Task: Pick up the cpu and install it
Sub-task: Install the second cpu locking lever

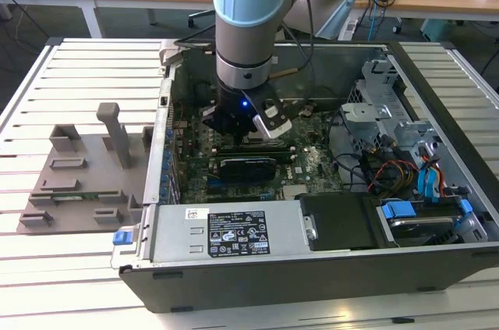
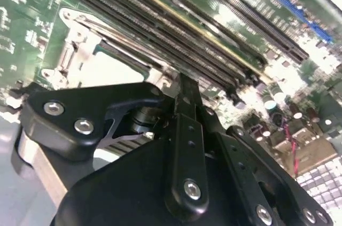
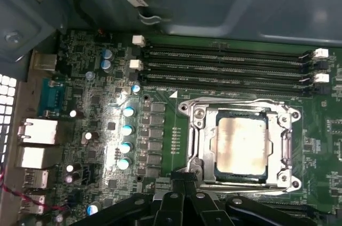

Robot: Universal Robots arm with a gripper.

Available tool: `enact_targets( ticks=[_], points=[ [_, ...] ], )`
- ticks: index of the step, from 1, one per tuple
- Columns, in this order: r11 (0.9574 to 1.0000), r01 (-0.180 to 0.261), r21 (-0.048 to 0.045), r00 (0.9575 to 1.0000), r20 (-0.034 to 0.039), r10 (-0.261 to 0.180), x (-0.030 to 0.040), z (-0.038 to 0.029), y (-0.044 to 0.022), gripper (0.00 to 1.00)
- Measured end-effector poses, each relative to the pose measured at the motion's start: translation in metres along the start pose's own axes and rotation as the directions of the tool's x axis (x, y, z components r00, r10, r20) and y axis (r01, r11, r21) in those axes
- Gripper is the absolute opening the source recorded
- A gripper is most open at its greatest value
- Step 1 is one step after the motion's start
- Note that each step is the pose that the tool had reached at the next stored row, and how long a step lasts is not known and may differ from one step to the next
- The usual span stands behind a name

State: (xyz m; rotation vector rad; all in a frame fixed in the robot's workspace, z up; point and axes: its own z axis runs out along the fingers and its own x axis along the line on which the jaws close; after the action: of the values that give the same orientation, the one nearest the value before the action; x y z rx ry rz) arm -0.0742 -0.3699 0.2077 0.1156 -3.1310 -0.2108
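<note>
Inside the open computer case (image 1: 437, 264), on the slatted white table (image 1: 78, 72): the arm reaches down over the motherboard (image 1: 308, 168).
Gripper: the gripper (image 3: 184, 180) hangs just above the board, its black linkage filling the near edge of both wrist views; in the first wrist view the fingertips (image 3: 180, 177) meet at a narrow point with nothing between them, so the fingers look drawn together and empty.
Cpu: the cpu (image 3: 241, 145) lies flat in the metal socket frame (image 3: 199, 146) on the motherboard, its silver-grey top facing up; in the first wrist view it is at about 1 o'clock from the gripper tips, near them but apart.
Cpu, second wrist view: a pale square patch (image 2: 117, 71) inside the frame, just beyond the gripper's tip.
Memory slots: four long black slots (image 3: 230, 68) run side by side just past the socket, at 12 o'clock from the cpu in the first wrist view.
Capacitors: a column of round blue-topped cans (image 3: 127, 138) stands at 9 o'clock from the socket.
Grey tray: a grey plastic tray with upright posts (image 1: 78, 178) rests on the table outside the case, on the exterior view's left.
</note>
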Motion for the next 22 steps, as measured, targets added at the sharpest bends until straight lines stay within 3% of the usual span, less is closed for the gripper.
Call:
enact_targets(
  ticks=[4,8,11,14,15,17,20,22],
  points=[
    [0.9996,-0.001,0.0276,1.0,-0.0092,0.001,-0.0229,0.0008,0.0051,0.11],
    [0.9994,-0.002,0.0346,0.9998,-0.0173,0.002,-0.0393,0.0014,0.0096,0.11],
    [0.9991,-0.002,0.0415,0.9998,-0.0187,0.003,-0.0442,-0.0005,0.0124,0.11],
    [0.9987,-0.002,0.0518,0.9998,-0.0195,0.003,-0.0452,-0.0112,0.0158,0.11],
    [0.9985,-0.002,0.0547,0.9998,-0.0197,0.003,-0.0453,-0.0199,0.0178,0.11],
    [0.9984,-0.002,0.056,0.9998,-0.0198,0.003,-0.0454,-0.0281,0.0196,0.11],
    [0.9984,-0.002,0.0564,0.9998,-0.0198,0.003,-0.0456,-0.0477,0.0239,0.11],
    [0.9984,-0.002,0.0566,0.9998,-0.0199,0.003,-0.0457,-0.0562,0.0256,0.11]
  ],
)
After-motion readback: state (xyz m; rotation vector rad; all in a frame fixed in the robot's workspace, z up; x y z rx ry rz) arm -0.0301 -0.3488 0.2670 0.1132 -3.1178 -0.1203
